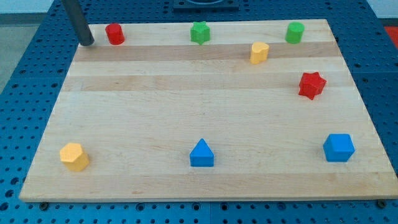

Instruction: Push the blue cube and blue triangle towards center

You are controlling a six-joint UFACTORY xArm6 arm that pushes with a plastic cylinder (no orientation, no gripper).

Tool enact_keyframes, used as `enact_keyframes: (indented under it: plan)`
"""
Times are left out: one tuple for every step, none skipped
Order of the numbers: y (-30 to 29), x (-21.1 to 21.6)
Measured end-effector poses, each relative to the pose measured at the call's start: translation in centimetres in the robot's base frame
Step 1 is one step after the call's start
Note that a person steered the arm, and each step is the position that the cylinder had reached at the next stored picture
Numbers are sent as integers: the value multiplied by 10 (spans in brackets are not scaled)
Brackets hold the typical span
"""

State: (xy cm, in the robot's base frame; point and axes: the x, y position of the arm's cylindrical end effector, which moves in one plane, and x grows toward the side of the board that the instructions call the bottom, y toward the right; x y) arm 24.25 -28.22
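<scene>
The blue cube sits near the board's right edge toward the view's bottom. The blue triangle sits at the bottom middle of the wooden board. My tip is at the board's top left corner, just left of a red cylinder-like block, far from both blue blocks.
A green star block is at the top middle, a green block at the top right, a yellow block below it, a red star block at the right, a yellow block at the bottom left.
</scene>
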Motion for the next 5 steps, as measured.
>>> enact_keyframes:
  plan:
    - [6, -18]
    - [32, -24]
    - [55, -22]
    - [79, -21]
    - [97, -11]
